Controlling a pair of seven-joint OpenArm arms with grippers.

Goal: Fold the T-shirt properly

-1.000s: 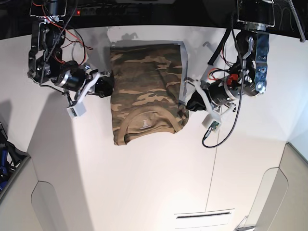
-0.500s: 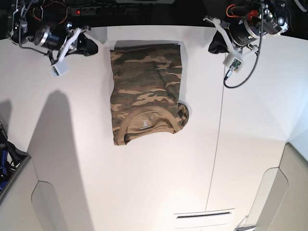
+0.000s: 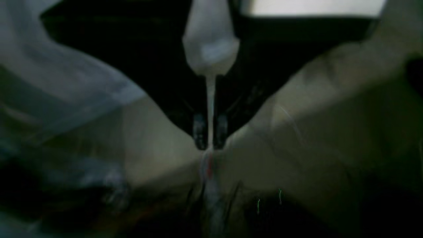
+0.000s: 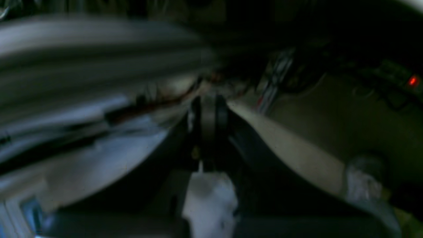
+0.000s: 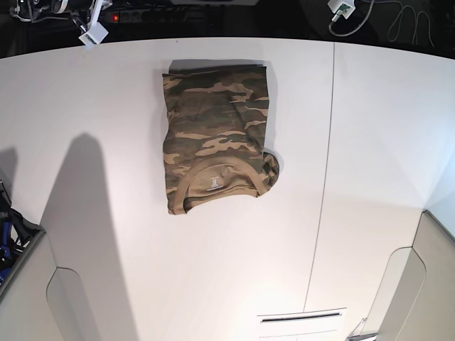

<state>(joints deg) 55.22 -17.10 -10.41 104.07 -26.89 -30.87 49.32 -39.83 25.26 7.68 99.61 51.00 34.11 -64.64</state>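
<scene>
You have the T-shirt (image 5: 215, 128) lying on the white tabletop (image 5: 213, 270), a little left of the middle and toward the far side as the base view shows it. It is folded into an upright, roughly rectangular bundle in green, brown and tan camouflage. Its tan collar (image 5: 186, 182) curves across the near end, with a small white neck label (image 5: 215, 183) inside the neckline. At the near right corner, a rounded bulge of cloth (image 5: 271, 170) sticks out past the straighter side. The far edge runs nearly level, with a dark strip showing just beyond it. Your right arm (image 5: 91, 30) shows at the far left and your left arm (image 5: 343, 8) at the far right, both well apart from the shirt. Your left claw (image 3: 210, 132) is drawn almost fully together, a thin slit between its tips, pinching nothing. Your right claw (image 4: 208, 119) is pressed together, dark and blurred in its wrist view. A cable (image 5: 350, 32) loops below the left arm. A long shadow (image 5: 85, 213) crosses the tabletop on the left.
</scene>
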